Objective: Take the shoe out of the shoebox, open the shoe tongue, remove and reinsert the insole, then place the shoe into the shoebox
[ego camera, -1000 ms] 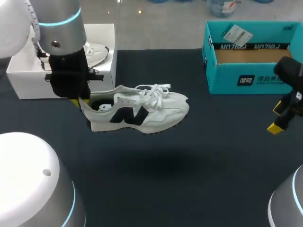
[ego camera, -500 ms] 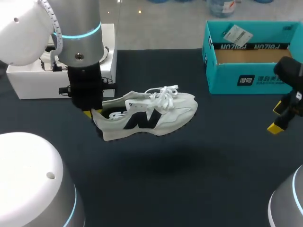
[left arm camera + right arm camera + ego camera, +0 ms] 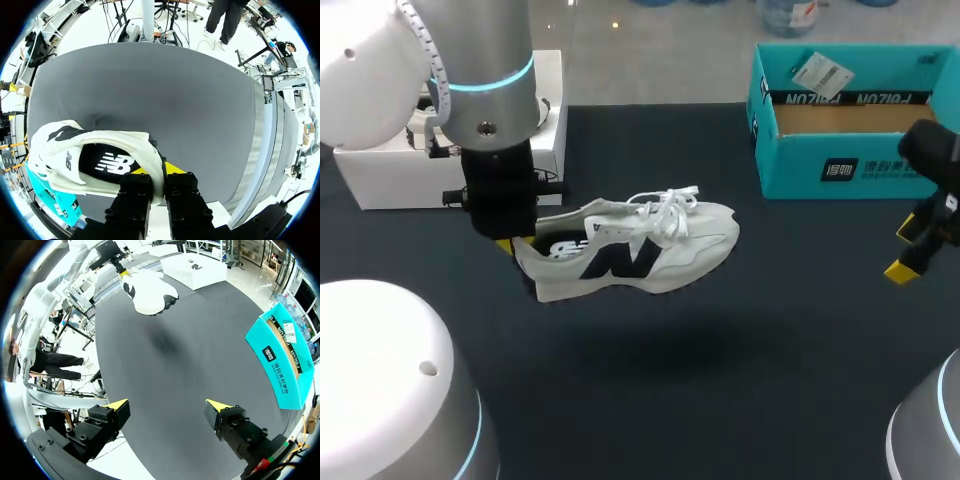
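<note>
A white sneaker [image 3: 640,245] with a dark side logo and white laces hangs in the air above the dark table, toe pointing right. My left gripper [image 3: 510,245] is shut on its heel collar. In the left wrist view the heel rim sits pinched between the yellow tips of the left gripper [image 3: 157,172], and the sneaker [image 3: 75,160] stretches away with its insole print showing. A white shoebox [image 3: 380,165] stands at the back left behind that arm. My right gripper [image 3: 910,250] is near the table's right edge, open and empty; the right wrist view shows this gripper [image 3: 167,412] with tips wide apart.
Another pale shoe [image 3: 525,110] lies inside the white shoebox. A teal cardboard box [image 3: 850,165] with a tag on its flap stands at the back right. The dark table [image 3: 720,380] spreads under and in front of the sneaker.
My left arm has carried the sneaker to the right, away from the white shoebox, most of it in the first half second. The right arm has not moved.
</note>
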